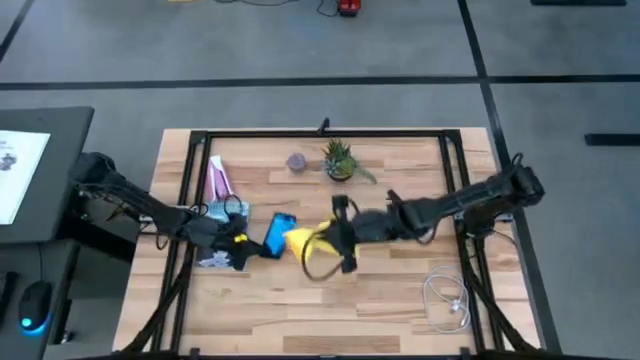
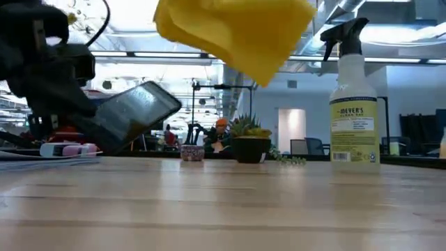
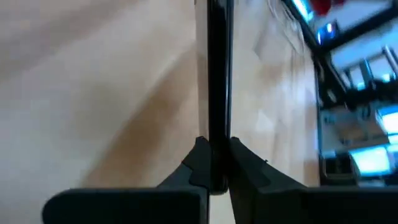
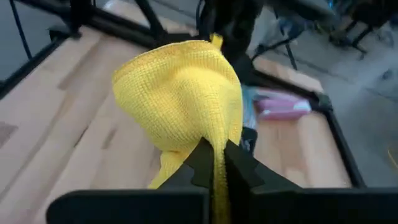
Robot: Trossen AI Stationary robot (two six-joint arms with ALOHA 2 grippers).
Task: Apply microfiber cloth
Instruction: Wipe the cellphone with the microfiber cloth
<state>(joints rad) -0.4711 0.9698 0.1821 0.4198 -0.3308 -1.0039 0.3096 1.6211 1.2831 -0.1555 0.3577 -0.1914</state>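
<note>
Left pincer (image 1: 243, 243): clenching the thin black smartphone (image 1: 279, 235) by its edge, holding it tilted above the wooden worktop (image 1: 380, 300).
Right pincer (image 1: 335, 238): gripping the bright yellow microfiber cloth (image 1: 303, 240), which is hanging airborne.
Key relation: cloth is sitting just beside the phone, toward the right arm.

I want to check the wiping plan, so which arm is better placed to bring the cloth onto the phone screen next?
The right. Its gripper is shut on the microfiber cloth, held in the air beside the smartphone. The left gripper is occupied, clamping the phone by its edge and holding it tilted off the table.
</note>
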